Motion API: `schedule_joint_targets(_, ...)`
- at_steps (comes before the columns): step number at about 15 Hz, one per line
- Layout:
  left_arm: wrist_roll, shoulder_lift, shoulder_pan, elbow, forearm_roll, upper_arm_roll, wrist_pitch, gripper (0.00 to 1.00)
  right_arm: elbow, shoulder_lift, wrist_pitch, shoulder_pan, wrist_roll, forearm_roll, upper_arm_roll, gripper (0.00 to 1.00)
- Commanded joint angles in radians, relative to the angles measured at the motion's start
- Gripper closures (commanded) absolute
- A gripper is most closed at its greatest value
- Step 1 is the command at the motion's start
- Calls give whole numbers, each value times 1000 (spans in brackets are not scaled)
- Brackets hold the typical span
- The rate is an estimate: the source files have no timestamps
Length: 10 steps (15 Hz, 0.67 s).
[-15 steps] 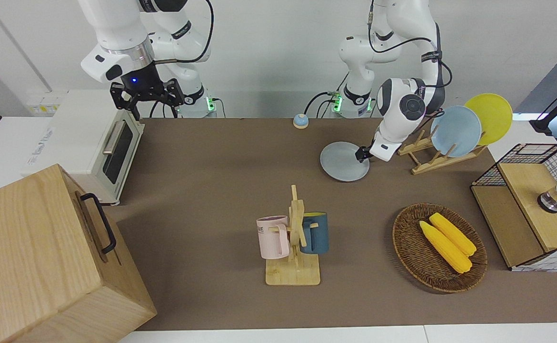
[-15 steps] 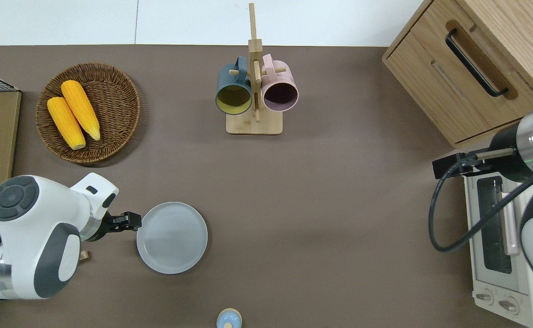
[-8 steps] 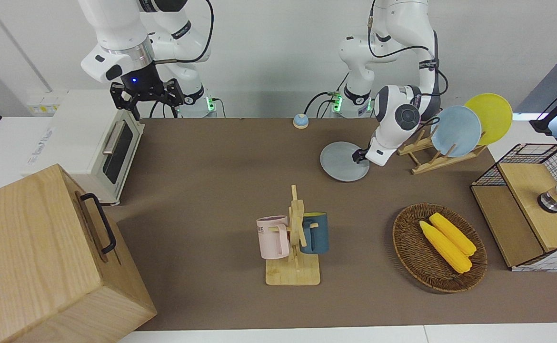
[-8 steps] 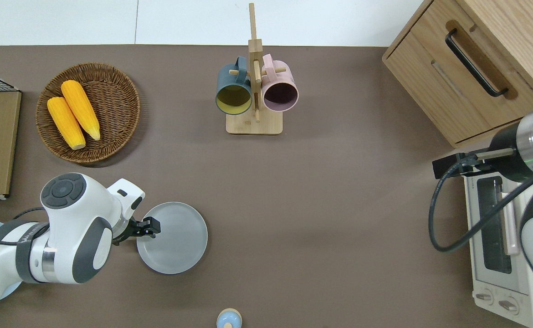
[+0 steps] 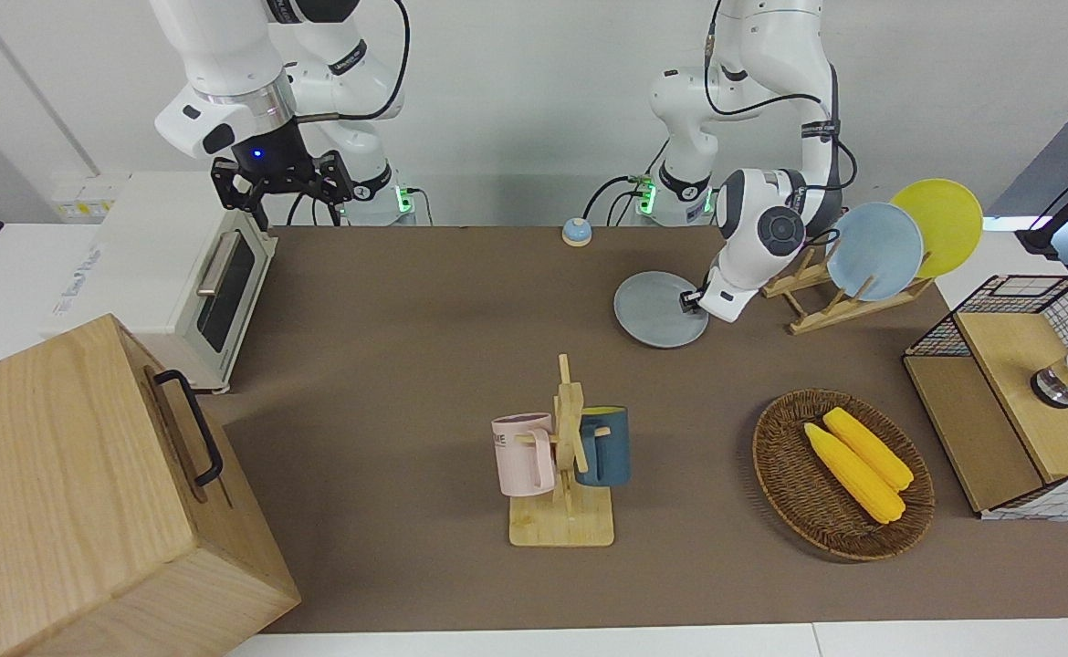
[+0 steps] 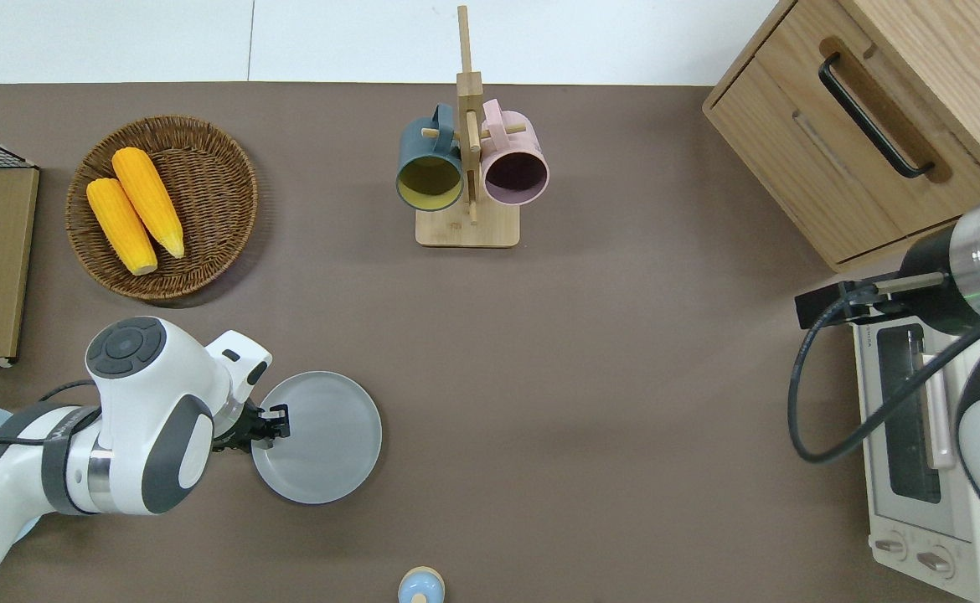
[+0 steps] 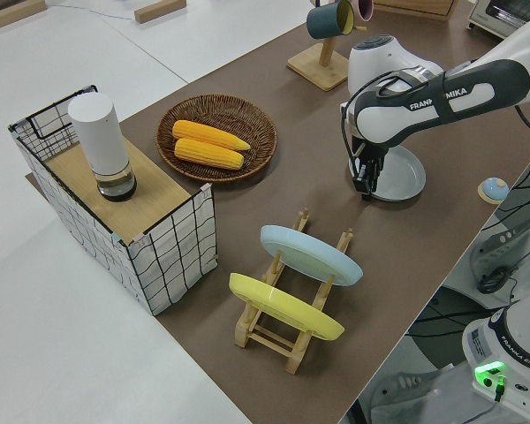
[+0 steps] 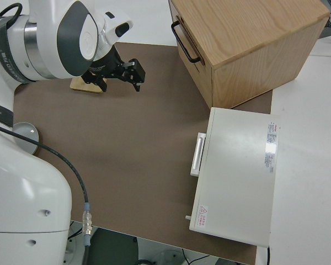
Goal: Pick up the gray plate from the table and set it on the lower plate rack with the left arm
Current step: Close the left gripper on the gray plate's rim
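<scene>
The gray plate (image 5: 654, 312) lies flat on the brown table (image 5: 406, 365), beside the lower plate rack (image 5: 817, 306) and toward the right arm's end from it. It also shows in the overhead view (image 6: 322, 440) and the left side view (image 7: 402, 172). My left gripper (image 5: 690, 301) is low at the plate's rim on the side toward the rack (image 6: 275, 421) (image 7: 365, 181). The light-wood rack (image 7: 287, 322) holds a light blue plate (image 5: 874, 251) and a yellow plate (image 5: 937, 226) upright. My right arm is parked, its gripper (image 5: 283, 182) open and empty.
A wicker basket (image 5: 785, 474) with two corn cobs and a wire-sided box (image 5: 1018, 392) stand at the left arm's end. A wooden mug tree (image 5: 563, 456) with two mugs is mid-table. A small bell (image 5: 576, 232), a toaster oven (image 5: 178, 274) and a wooden cabinet (image 5: 87, 493) also stand around.
My left gripper has moved from just outside the gray plate's rim onto the rim, and its wrist has turned and lowered. The plate and the right arm have not moved.
</scene>
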Motion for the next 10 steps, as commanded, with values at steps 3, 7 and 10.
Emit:
schedule_joint_targets(3, -13, 18, -1, -10, -13, 8, 34, 1000, 9, -3, -13, -19, 12, -2, 17, 17)
schedule_joint_targets(7, -12, 18, -1, -7, -13, 8, 32, 1000, 9, -3, -14, -19, 12, -2, 17, 17)
schedule_joint_targets(10, -15, 12, -1, -4, -13, 13, 22, 1000, 9, -3, -14, -19, 12, -2, 17, 17)
